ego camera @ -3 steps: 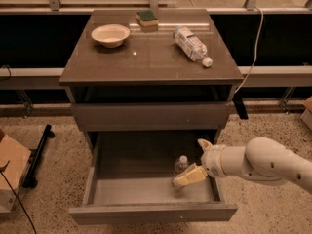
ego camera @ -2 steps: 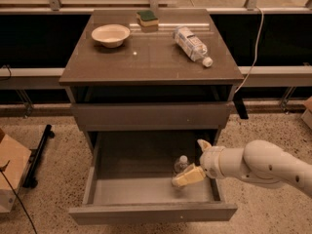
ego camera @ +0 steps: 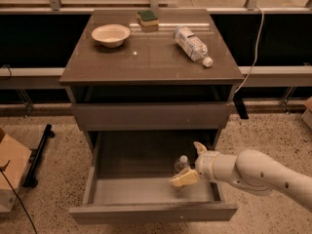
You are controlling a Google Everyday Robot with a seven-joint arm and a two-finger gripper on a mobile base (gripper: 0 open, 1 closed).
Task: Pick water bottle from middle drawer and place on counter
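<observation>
The middle drawer [ego camera: 146, 211] is pulled out at the bottom of the cabinet, its pale grey floor showing. The water bottle [ego camera: 182, 161], small, clear and white-capped, stands upright at the right side of the drawer floor. My gripper [ego camera: 186, 165] reaches in from the right on a white arm. It is open, with one finger behind the bottle and the other in front of it, so the bottle stands between them. The counter [ego camera: 146, 62] is the glossy brown-grey top of the cabinet above.
On the counter are a cream bowl [ego camera: 110, 34], a green-and-yellow sponge [ego camera: 147, 18] and a bigger labelled bottle [ego camera: 191, 44] lying on its side. A shut drawer front [ego camera: 151, 115] sits above the open drawer. A cardboard box [ego camera: 9, 172] and a black stand [ego camera: 39, 155] are at the left.
</observation>
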